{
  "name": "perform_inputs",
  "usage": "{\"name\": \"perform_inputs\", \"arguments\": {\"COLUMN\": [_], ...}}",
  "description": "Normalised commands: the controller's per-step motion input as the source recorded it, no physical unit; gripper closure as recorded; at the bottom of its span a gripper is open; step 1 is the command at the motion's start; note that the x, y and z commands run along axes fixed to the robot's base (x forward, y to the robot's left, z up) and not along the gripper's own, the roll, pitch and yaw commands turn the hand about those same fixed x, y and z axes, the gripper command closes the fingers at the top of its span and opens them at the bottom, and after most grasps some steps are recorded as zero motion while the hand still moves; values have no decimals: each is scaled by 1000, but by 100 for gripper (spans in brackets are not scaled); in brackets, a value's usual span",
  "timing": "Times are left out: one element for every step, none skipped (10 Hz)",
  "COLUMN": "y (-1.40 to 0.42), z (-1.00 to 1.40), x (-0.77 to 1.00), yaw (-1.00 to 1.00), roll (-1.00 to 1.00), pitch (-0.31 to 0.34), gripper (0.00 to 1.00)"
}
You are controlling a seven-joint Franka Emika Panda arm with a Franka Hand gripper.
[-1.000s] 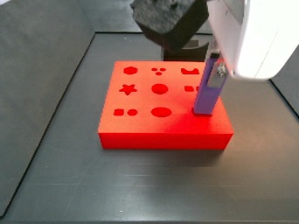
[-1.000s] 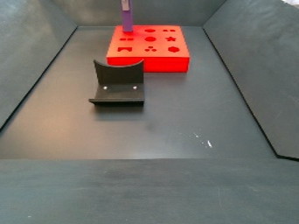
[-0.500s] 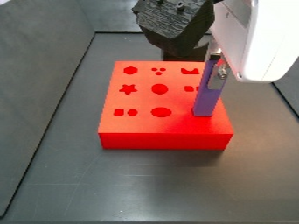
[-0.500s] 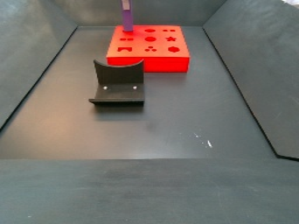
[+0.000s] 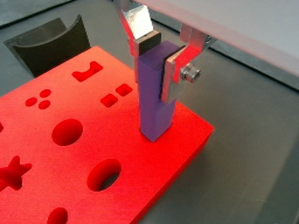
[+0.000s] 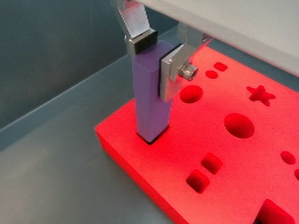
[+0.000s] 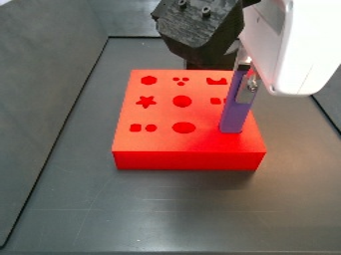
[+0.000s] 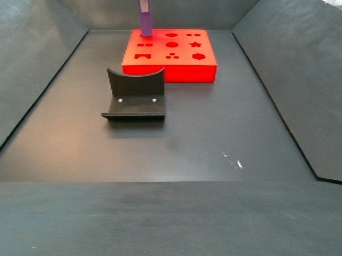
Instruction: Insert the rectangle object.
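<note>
The rectangle object, a purple bar [image 5: 156,96], stands upright with its lower end in a hole at a corner of the red block [image 5: 70,105]. It shows the same way in the other wrist view [image 6: 149,96] and in both side views [image 7: 236,100] [image 8: 144,17]. My gripper [image 5: 160,59] is above the block, with its fingers on two opposite sides of the bar's top end, shut on it; it also shows in the other wrist view [image 6: 158,57]. The block [image 7: 186,157] has several shaped holes on top. In a side view my arm's white and dark body hides part of the fingers.
A dark grey curved holder [image 8: 135,97] stands on the floor in front of the red block [image 8: 174,70]; it also shows in a wrist view [image 5: 47,39]. Grey walls bound the dark floor on the sides.
The dark wrist body has shifted slightly in a side view. The bar still stands upright at the same corner of the block.
</note>
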Motion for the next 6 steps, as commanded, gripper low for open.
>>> {"name": "perform_inputs", "arguments": {"y": [31,0,0,0,17,0], "z": [-54,-134,-97,-11,-406,-663], "x": [57,0,0,0,360,223], "yaw": [11,0,0,0,-240,-143], "roll": [-57,-24,-4,21,-14,10], "pitch": [-39,-44,-29,0,84,0], "gripper": [100,100,100,100,100,100]}}
